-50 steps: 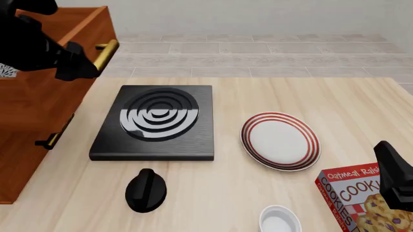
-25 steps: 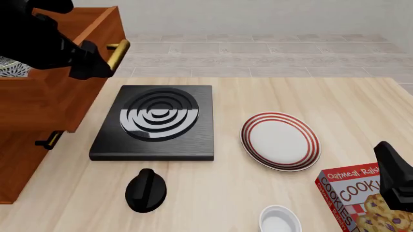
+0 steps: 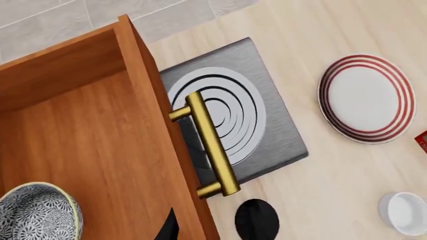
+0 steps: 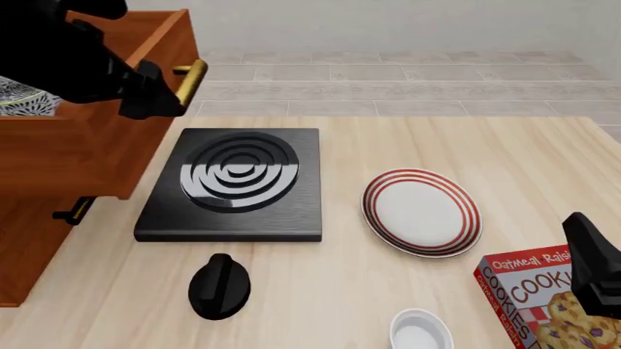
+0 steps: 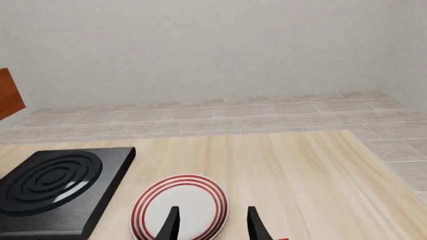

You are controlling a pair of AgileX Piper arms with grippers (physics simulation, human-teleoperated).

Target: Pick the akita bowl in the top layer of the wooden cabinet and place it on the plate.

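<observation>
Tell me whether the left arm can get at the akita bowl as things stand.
Probably yes: the top layer is pulled out, the akita bowl lies uncovered inside, and the left gripper is at the drawer front with nothing between.

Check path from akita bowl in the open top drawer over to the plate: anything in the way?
The akita bowl sits in the open top layer. Between it and the plate are the drawer's front wall with its brass handle and the low black stove slab. Lifted over those, nothing else visible blocks it.
</observation>
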